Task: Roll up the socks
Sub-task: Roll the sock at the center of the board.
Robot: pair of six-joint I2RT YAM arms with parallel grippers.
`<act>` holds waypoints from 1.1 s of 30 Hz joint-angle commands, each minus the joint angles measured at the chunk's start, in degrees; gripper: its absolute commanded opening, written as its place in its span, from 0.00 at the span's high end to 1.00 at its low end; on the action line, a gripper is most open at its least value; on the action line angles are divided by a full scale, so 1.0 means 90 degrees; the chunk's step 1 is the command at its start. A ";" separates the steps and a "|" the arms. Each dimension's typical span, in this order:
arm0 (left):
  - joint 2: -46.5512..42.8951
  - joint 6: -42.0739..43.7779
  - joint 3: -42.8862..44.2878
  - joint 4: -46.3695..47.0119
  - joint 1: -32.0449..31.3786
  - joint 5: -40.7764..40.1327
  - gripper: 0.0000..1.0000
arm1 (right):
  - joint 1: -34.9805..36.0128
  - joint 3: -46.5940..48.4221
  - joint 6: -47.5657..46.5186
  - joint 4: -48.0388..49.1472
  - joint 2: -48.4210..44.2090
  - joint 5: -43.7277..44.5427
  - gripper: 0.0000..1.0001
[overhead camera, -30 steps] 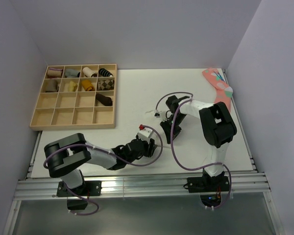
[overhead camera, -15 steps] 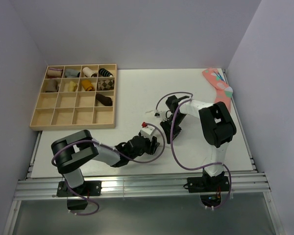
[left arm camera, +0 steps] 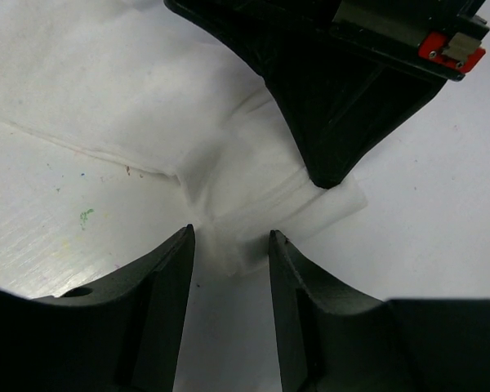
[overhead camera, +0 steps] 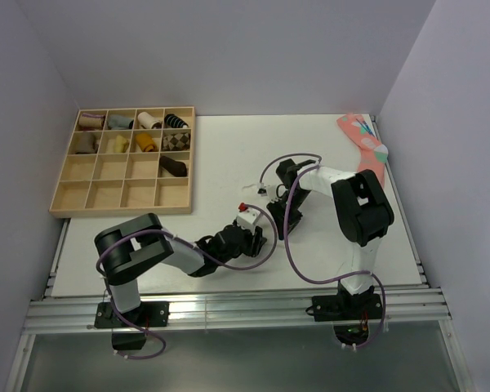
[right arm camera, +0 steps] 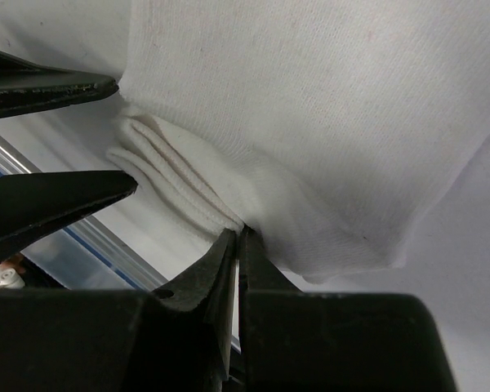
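White tabletop (overhead camera: 229,155), I'm watching the left claw (left arm camera: 230,238) straddling the folded end of the socks (left arm camera: 245,180), spread, right claw (right arm camera: 238,237) pressed together, touching the fold.

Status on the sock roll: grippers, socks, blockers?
Left gripper open, astride folded end of thin white fabric socks. Right gripper shut, tips pressing that fold. Coral-pink dotted sock far off, not blocking.

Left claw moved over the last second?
Yes, slightly. In the top view the left claw has edged right, away from the tray; its elbow swung right much more.
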 commanded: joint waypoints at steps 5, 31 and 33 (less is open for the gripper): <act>0.0247 -0.0314 0.0329 -0.0007 0.0010 -0.0161 0.55 | -0.0064 0.0022 -0.0064 0.0293 0.0190 0.0702 0.96; 0.0140 -0.2296 0.1119 -0.2906 -0.0185 -0.0161 1.00 | -0.0054 -0.0476 0.0366 0.1259 -0.0610 0.1161 0.71; 0.0101 -0.2492 0.1226 -0.3219 -0.0195 -0.0122 1.00 | -0.0073 -0.0535 0.0415 0.1347 -0.0882 0.1200 0.69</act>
